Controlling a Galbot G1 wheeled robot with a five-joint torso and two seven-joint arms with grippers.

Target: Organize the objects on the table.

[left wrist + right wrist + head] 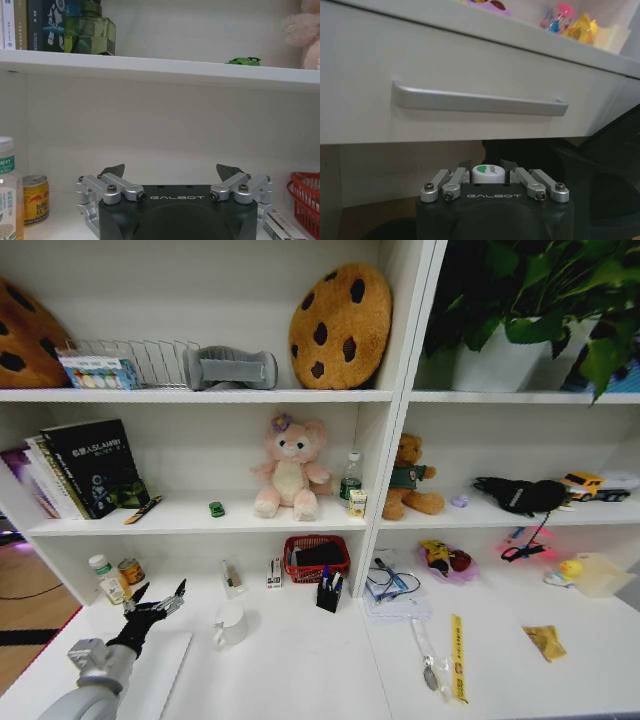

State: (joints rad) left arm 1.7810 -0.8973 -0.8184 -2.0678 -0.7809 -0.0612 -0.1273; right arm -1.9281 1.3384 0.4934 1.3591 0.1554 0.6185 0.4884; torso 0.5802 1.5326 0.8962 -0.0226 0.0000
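Observation:
My left gripper [157,602] hovers open above the left part of the white table [310,665], over the far edge of the thin silver laptop [155,675]. Its fingers [114,170] stand wide apart with nothing between them, facing the back wall. The small black pen cup [328,594] with blue-capped pens stands at mid-table. The tiny green toy car [217,508] [244,61] sits on the shelf above. My right gripper [487,164] is below the table edge, in front of a drawer handle [480,100], shut on a small white-capped thing [487,173].
A white mug [230,623] stands right of the left gripper. A bottle [103,575] and a can [130,571] stand by the back wall. A red basket [317,557], cables [390,585], a yellow ruler [458,655] and toys [447,558] lie farther right.

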